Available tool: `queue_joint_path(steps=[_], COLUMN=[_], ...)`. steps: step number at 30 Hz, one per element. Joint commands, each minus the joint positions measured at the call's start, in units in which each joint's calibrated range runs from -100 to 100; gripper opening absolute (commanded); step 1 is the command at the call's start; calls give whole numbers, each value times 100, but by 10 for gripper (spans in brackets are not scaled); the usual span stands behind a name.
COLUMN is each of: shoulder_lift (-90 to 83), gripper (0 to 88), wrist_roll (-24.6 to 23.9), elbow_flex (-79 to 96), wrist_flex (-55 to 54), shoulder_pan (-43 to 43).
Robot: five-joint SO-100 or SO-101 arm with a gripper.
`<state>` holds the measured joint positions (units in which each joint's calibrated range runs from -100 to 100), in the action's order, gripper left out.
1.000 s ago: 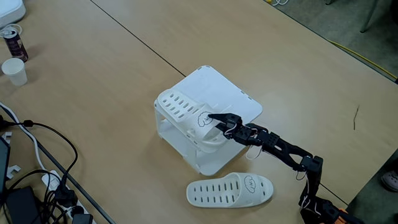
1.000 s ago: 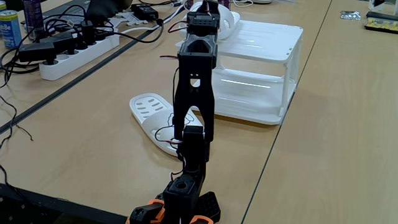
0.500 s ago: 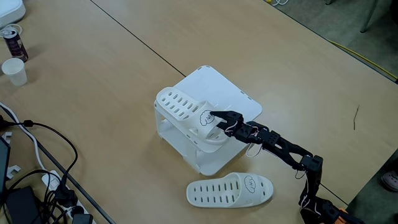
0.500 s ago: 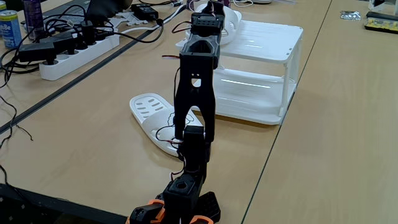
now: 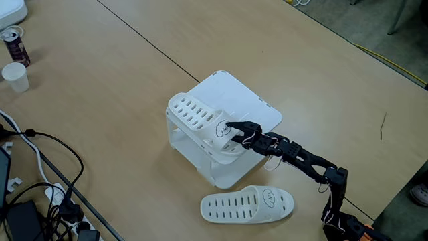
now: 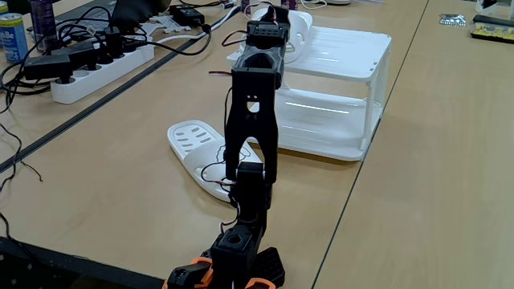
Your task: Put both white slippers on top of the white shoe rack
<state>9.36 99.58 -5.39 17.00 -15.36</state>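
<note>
One white slipper (image 5: 194, 115) lies on the left part of the white shoe rack's (image 5: 235, 97) flat top, its heel end jutting past the near edge. My gripper (image 5: 229, 127) is part open on this slipper at the strap with the black drawing. In the fixed view from behind the arm, that slipper (image 6: 299, 24) peeks out past the wrist on the rack (image 6: 345, 52). The other white slipper (image 5: 246, 203) lies flat on the table in front of the rack, beside my arm (image 6: 193, 146).
A paper cup (image 5: 15, 75) and a drinks can (image 5: 15, 45) stand at the far left. Cables and a power strip (image 6: 96, 68) crowd the left table edge. The arm's base (image 6: 233, 269) is clamped at the table's near edge.
The gripper rose a little and then came down again with the slipper, shifting slightly towards the rack's middle. The slipper on the table has not moved.
</note>
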Motion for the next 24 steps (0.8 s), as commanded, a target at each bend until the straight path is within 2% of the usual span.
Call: queue_joint_path(steps=[1, 13, 24], shoulder_lift=[-528, -1277, -2547], gripper=[200, 199, 197], wrist_roll=[42, 42, 42], elbow_flex=[56, 571, 1915], wrist_flex=[-34, -34, -34], shoulder_pan=[-10, -10, -10])
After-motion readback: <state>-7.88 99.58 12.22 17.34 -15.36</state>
